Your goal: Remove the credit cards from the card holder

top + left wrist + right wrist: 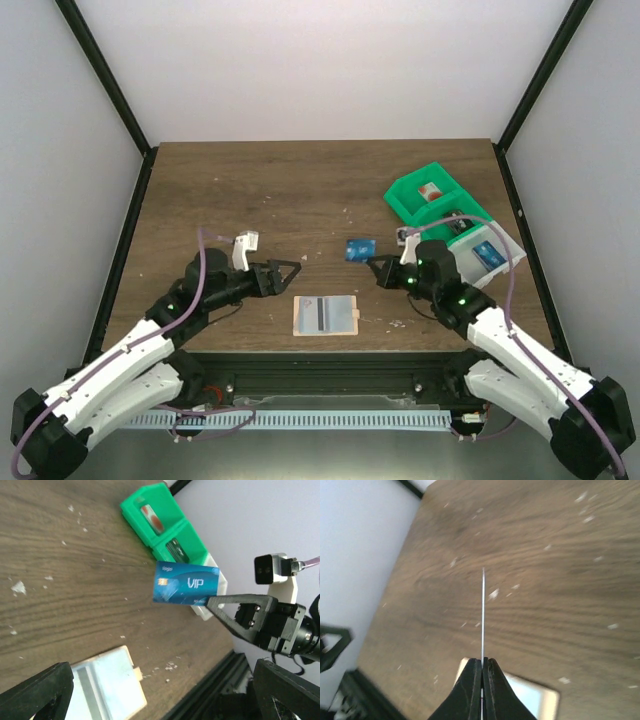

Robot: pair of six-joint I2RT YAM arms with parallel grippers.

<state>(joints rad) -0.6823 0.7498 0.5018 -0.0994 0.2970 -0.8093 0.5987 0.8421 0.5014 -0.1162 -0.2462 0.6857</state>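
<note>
The tan card holder lies flat near the table's front edge, with pale blue-grey pockets. A dark stripe runs down its middle. My right gripper is shut on a dark blue "VIP" credit card and holds it in the air behind and to the right of the holder. The left wrist view shows the card's face; the right wrist view shows it edge-on between shut fingers. My left gripper is open and empty, left of and above the holder.
A green-and-white compartment tray with small items stands at the back right, also in the left wrist view. Small pale flecks dot the brown wooden table. A black frame edges the table.
</note>
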